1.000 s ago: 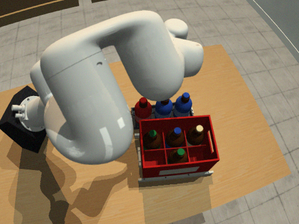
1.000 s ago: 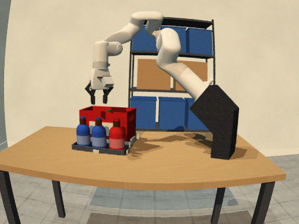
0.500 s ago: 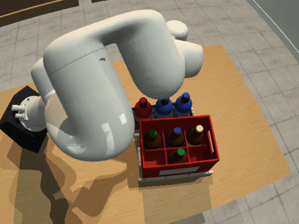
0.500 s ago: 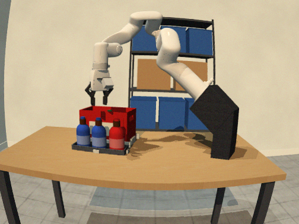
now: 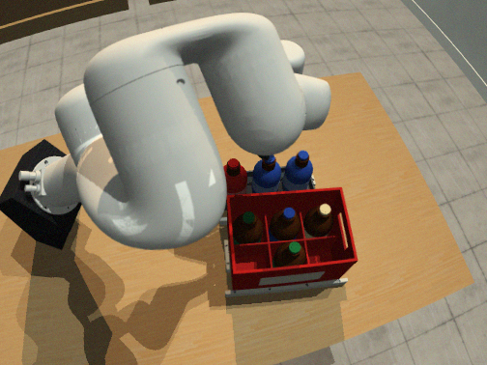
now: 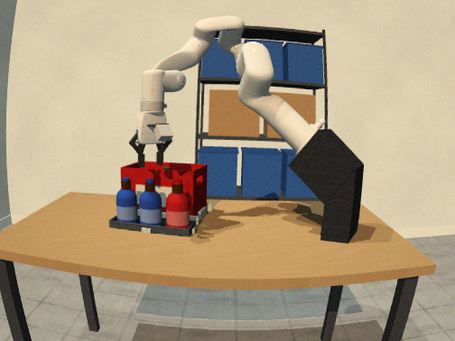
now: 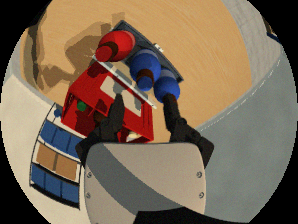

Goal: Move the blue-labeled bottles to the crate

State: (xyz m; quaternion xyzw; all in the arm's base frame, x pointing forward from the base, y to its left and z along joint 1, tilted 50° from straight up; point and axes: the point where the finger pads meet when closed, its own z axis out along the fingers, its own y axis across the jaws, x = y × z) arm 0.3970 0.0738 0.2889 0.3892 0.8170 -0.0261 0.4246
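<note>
Item, two blue bottles: the middle one (image 5: 267,180) (image 6: 150,209) (image 7: 145,69) stands below your pincer (image 6: 150,161) (image 7: 143,100), and the outer one (image 5: 298,173) (image 6: 126,205) (image 7: 167,89) just beside it, both upright on the tray (image 6: 153,229) (image 7: 176,75), which lies between the crate (image 5: 242,280) (image 6: 199,194) (image 7: 90,85) and the exterior view's near edge of your table (image 5: 411,217) (image 6: 226,266) (image 7: 210,75), toward its left corners. Item, your pincer: fingers parted roughly two-thirds, empty, tips above the middle bottle's cap and apart from it.

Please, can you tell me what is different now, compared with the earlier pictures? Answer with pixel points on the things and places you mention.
The open gripper (image 6: 150,165) (image 7: 143,100) has moved down, toward the tray bottles and crate. It has taken hold of nothing and let go of nothing. The crate (image 5: 246,281) (image 6: 198,198) (image 7: 87,90) and tray (image 5: 249,183) (image 6: 167,230) (image 7: 175,73) stayed put.
</note>
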